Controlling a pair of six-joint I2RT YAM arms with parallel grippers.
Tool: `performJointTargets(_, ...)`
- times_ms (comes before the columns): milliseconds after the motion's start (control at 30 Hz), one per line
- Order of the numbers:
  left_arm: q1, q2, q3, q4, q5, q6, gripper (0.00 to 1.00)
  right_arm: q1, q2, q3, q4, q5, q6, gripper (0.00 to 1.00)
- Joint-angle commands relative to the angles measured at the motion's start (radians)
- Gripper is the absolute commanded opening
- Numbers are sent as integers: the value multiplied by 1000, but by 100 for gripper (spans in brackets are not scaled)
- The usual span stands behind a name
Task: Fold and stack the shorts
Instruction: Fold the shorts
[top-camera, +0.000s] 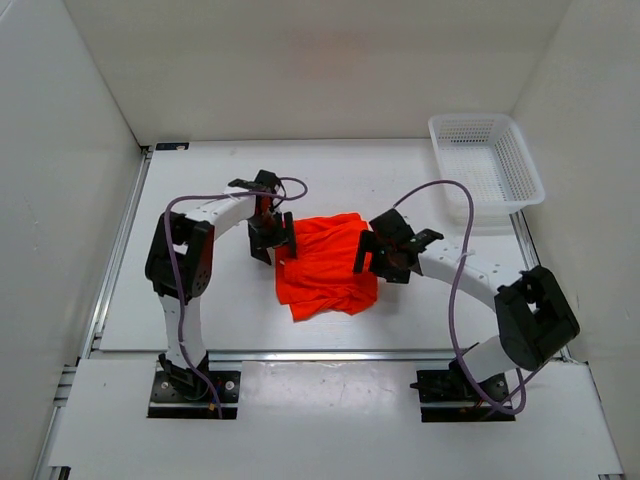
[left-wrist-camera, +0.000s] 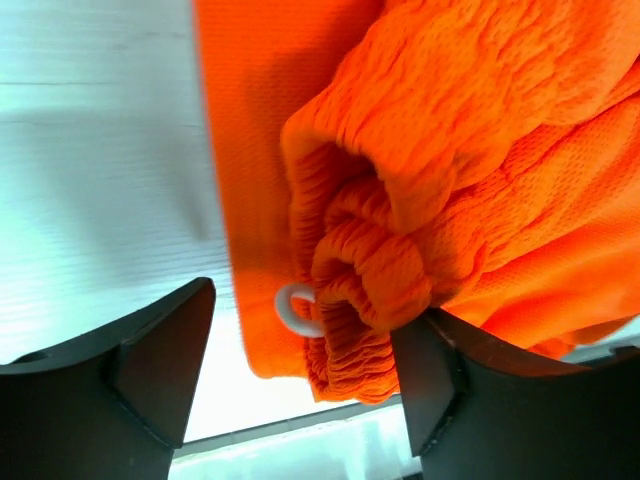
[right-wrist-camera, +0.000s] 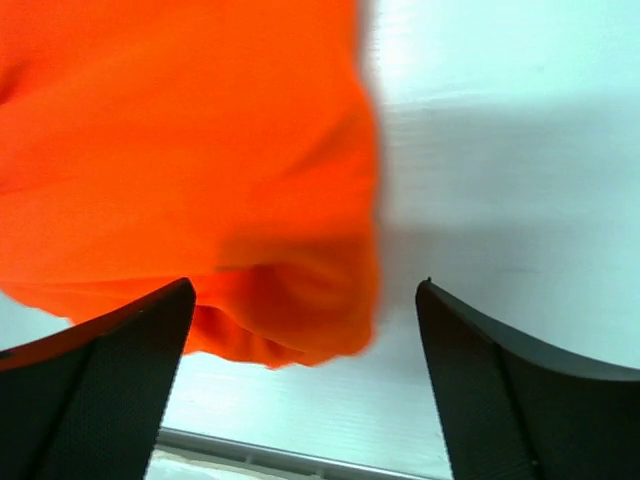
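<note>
The orange shorts (top-camera: 325, 265) lie crumpled in the middle of the white table, between both arms. My left gripper (top-camera: 272, 243) is open at their left edge. In the left wrist view the gathered waistband (left-wrist-camera: 370, 290) with a white drawstring loop (left-wrist-camera: 292, 310) bunches between the open fingers, against the right one. My right gripper (top-camera: 372, 262) is open at the shorts' right edge. In the right wrist view a corner of the orange cloth (right-wrist-camera: 290, 310) lies between the spread fingers, nearer the left one, touching neither.
A white plastic basket (top-camera: 487, 160) stands at the back right corner of the table. White walls close in the table on the left, back and right. A metal rail runs along the table's front edge (top-camera: 320, 354).
</note>
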Motion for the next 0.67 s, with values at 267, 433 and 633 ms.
performJointTargets(267,8,-347,395,-256,-214,138,98,-32,-390,210,-315,523,-96,100)
performJointTargets(433,56,-556,374,-196,-268,147,98,-51,-474,282,-424,708,-156,100)
performJointTargets(633,65,-830,209,-99,-460,124,98,-51,-522,258,-467,781,-142,100)
